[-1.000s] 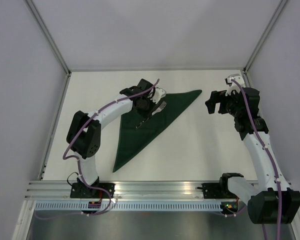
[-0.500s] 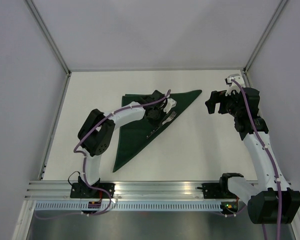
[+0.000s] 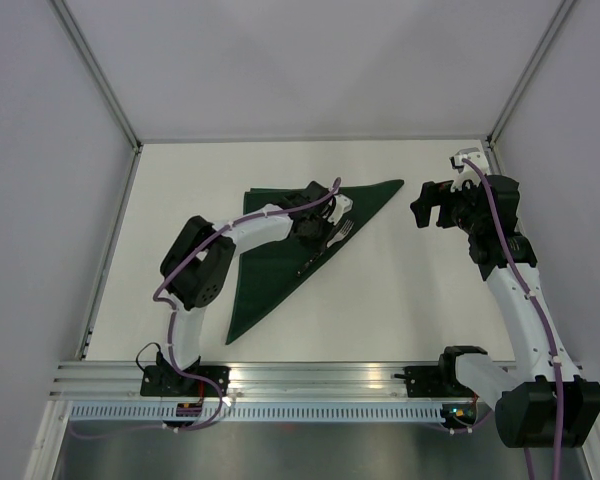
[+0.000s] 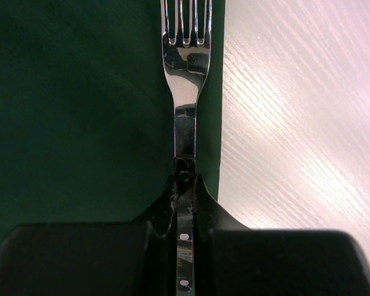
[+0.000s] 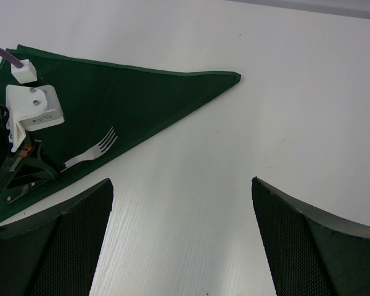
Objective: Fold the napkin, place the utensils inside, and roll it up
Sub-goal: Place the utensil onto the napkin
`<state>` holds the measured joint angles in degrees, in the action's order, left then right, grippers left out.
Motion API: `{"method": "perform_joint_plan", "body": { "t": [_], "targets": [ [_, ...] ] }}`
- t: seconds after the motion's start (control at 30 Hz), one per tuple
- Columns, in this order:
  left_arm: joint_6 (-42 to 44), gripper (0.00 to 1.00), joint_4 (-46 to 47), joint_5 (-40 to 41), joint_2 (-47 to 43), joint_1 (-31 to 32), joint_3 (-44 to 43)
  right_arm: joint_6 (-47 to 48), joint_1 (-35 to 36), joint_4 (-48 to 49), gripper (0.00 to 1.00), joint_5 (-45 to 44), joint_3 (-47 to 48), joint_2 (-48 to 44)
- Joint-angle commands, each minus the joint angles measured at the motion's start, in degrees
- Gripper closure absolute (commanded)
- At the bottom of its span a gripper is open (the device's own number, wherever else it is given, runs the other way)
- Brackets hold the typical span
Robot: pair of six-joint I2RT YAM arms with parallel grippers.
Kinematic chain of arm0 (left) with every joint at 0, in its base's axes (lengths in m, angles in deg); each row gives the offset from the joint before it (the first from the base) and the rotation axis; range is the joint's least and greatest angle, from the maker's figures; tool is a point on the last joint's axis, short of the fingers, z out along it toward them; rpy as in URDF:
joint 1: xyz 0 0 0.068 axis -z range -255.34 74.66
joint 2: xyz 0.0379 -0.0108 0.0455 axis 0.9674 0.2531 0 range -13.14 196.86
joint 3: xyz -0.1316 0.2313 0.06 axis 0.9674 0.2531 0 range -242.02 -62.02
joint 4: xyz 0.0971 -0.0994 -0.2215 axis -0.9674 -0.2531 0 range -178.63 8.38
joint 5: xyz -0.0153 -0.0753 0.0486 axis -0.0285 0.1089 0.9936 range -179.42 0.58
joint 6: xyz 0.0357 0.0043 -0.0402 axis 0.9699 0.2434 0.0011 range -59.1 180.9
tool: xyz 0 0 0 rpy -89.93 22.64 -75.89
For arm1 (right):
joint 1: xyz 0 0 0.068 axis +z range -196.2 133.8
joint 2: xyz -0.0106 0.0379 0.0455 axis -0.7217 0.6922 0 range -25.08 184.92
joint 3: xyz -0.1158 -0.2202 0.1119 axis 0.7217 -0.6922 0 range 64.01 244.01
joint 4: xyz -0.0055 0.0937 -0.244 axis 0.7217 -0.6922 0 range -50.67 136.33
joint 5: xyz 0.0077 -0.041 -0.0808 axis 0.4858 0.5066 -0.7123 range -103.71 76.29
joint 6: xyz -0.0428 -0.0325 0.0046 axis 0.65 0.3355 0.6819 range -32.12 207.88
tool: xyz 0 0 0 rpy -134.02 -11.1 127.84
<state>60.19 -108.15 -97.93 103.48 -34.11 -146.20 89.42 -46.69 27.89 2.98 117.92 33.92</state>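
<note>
The left claw [image 4: 185, 184] is closed tight on the handle of a fork [image 4: 185, 92], with its two black fingers [image 4: 163, 206] pressed against either side of the slim metal shank. The tines point straight ahead of this claw and the rest of the handle runs back under its body. The fork sits low and level along the napkin [image 3: 270, 275]. Whether it rests on the cloth or is held just above it cannot be told. The dark green cloth fills the space beneath this claw and to its left. The cloth's edge runs just right of the fork and parallel to it, with bare white worktop [image 4: 296, 123] beyond. From overhead the napkin lies flat, folded into a long triangle. The left claw is over the triangle's long slanted edge, closer to the far side than to the tip that reaches back toward the arm bases. The right claw [image 5: 180, 197] stands wide open with nothing between its fingers [image 5: 55, 246]. It hangs above bare worktop, well apart from the cloth. Seen from this claw, the triangle's pointed corner lies ahead and slightly right. The fork and the left claw are to the left, on the green fabric.
</note>
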Motion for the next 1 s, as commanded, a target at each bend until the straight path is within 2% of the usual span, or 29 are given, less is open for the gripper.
{"method": "perform_joint_plan", "body": {
  "t": [0.0,0.4,0.63,0.97],
  "targets": [
    [-1.8,0.98,1.9,-0.5,1.2,0.0,-0.3,-0.1,0.1,1.2,0.02,-0.6,0.1,0.4],
    [-1.5,0.98,1.7,-1.5,2.3,0.2,0.1,0.0,0.1,1.2,0.02,-0.4,0.2,0.6],
    [-1.0,0.91,1.3,-0.9,1.8,0.3,-0.1,0.0,0.1,1.3,0.02,-0.4,0.1,0.8],
    [0.1,0.92,0.7,-0.5,1.2,1.0,-0.4,0.0,0.1,1.2,0.02,-0.5,0.1,0.8]
  ]
}}
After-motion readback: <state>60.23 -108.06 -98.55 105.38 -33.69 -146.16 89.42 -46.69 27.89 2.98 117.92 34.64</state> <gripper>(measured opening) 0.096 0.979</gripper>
